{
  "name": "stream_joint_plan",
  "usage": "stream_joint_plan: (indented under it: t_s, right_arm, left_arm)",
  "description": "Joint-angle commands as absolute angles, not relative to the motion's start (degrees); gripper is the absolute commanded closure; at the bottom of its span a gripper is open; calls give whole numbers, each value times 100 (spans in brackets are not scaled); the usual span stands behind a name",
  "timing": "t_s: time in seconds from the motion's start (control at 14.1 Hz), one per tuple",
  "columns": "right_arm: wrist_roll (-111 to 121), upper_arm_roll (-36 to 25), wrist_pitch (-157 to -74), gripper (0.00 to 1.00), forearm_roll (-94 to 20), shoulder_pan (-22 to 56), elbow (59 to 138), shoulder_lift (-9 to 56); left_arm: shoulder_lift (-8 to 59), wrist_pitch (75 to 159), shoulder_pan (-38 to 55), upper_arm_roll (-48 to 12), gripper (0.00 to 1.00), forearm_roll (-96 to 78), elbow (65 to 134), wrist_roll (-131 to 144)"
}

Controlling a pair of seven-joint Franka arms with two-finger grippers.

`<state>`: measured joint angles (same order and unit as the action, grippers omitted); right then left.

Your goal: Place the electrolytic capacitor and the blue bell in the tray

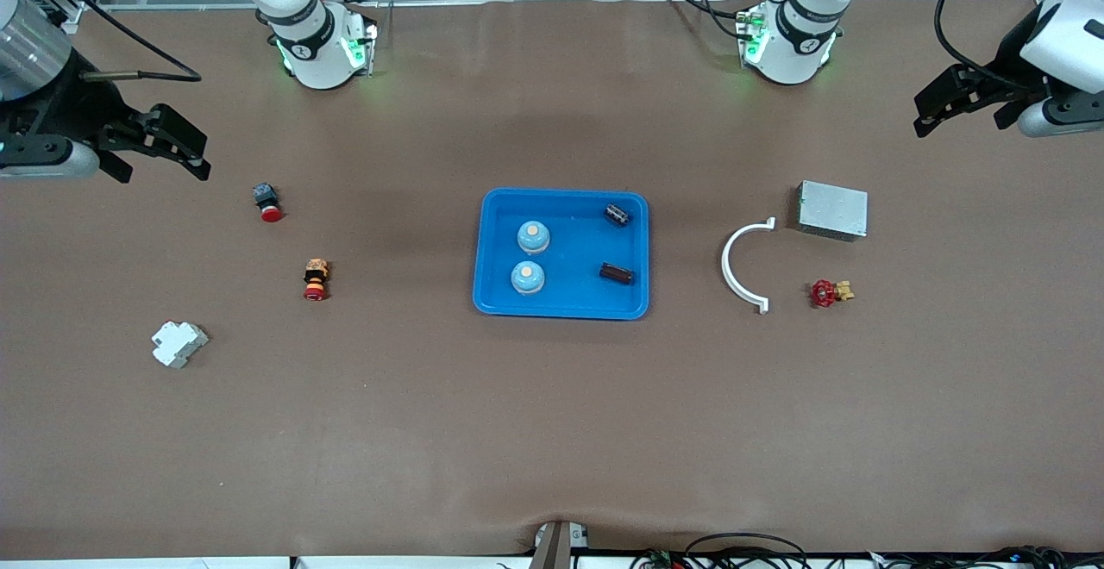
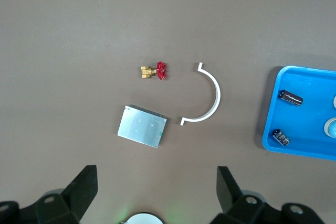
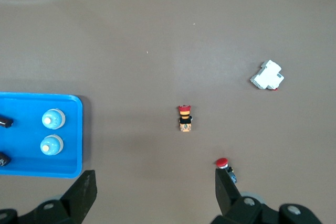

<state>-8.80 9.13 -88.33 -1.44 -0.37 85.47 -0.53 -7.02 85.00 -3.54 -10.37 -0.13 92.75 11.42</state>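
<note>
Pincer pair both released and holding nothing: right pincer (image 1: 155, 142) hanging at the upper left of the front frame, left pincer (image 1: 957, 103) at the upper right, both arms waiting, well apart from every object.

Desk (image 1: 552, 431) carrying, largest first: tray (image 1: 492, 250) lying mid-frame, blue, rim up. Inside it, two blue bells (image 1: 533, 237) (image 1: 527, 278) sitting upright, one nearer the front camera than the other; two electrolytic capacitors (image 1: 617, 215) (image 1: 617, 272) lying on their sides toward the left arm's end of the tray.

Judging the task's things as already resting in the tray, so the step in hand is looking like a hold or retreat. Doing it well: keeping both pincers high and outside the tray, not sweeping low over the grey box (image 1: 832, 209), white curved clip (image 1: 742, 265) or red valve (image 1: 830, 293).
</note>
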Motion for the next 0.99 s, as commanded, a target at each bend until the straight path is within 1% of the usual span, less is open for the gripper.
stream_joint_plan:
  t_s: [0.0,0.21,0.57,0.92]
  right_arm:
    - [-669,923,-8561,0,-36,-79,8394,-88]
    - [-624,914,-8307,0,9,-88,8385,-97]
    - [-642,914,-8113,0,9,-105,8402,-79]
    - [-650,923,-8138,0,0,-149,8429,-53]
  left_arm:
    - [-659,8385,-387,-1055,0,44,9149,1011]
    - [-659,8385,-387,-1055,0,44,9132,1002]
    - [-668,8376,-378,-1055,0,44,9149,1002]
    - [-659,8385,-369,-1055,0,35,9150,1011]
